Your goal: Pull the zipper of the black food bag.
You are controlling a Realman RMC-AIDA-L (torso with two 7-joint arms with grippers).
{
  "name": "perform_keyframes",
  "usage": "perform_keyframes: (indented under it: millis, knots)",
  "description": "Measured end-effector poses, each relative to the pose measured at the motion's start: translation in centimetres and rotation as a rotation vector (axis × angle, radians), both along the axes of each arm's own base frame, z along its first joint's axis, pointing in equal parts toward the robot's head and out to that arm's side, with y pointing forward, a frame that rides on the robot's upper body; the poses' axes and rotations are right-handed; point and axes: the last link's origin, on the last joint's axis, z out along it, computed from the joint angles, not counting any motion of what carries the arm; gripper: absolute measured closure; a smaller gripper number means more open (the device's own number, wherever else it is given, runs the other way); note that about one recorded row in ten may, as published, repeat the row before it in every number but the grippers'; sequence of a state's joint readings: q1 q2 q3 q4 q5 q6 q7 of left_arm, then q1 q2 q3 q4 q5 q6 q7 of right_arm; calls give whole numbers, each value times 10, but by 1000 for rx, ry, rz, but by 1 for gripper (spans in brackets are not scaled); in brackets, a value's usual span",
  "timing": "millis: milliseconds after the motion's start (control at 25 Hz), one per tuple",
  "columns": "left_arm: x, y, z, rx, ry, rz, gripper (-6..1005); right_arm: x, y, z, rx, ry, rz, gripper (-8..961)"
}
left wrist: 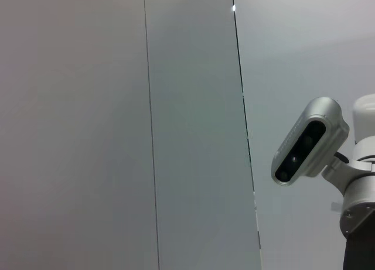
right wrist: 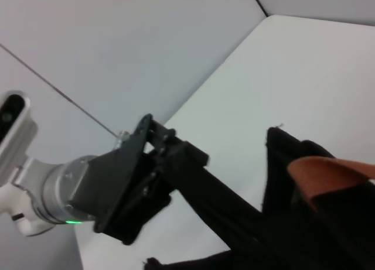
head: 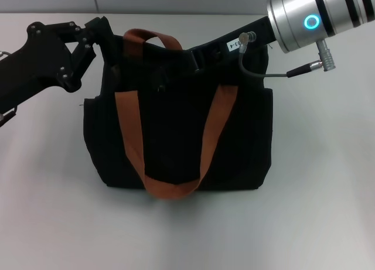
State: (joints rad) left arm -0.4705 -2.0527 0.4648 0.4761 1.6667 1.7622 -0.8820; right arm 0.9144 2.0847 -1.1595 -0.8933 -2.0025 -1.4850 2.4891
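The black food bag [head: 176, 129] stands upright in the middle of the table, with two rust-orange strap handles [head: 132, 129]. My left gripper [head: 103, 34] is at the bag's top left corner, shut on the fabric there. The right wrist view shows it [right wrist: 176, 159] pulling a band of black fabric taut. My right gripper [head: 199, 54] reaches in from the upper right and lies along the bag's top edge, dark against the black fabric. The zipper is hidden from view. A strap [right wrist: 328, 173] and the bag's corner [right wrist: 281, 164] show in the right wrist view.
The white table [head: 316, 194] surrounds the bag on all sides. A grey wall [head: 176, 0] runs behind it. The right arm's silver wrist [head: 316, 18] and its cable [head: 263, 74] hang over the bag's top right. The left wrist view shows only wall and part of the right arm with its wrist camera [left wrist: 307, 141].
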Motion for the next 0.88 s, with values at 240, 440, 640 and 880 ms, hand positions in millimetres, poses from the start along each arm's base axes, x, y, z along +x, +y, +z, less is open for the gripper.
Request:
perform_keyframes:
  millis: [240, 440, 640, 880]
  knots:
    - [-2, 0, 3, -1, -1, 8, 913, 0, 2, 6, 19, -26, 11, 643]
    - [-1, 0, 3, -4, -3, 6, 911, 1, 4, 5, 31, -70, 7, 640]
    - [1, 0, 3, -8, -8, -10, 909, -1, 6, 0, 41, -94, -7, 643]
    - [8, 2, 5, -20, -9, -39, 907, -8, 5, -7, 47, -104, -10, 648]
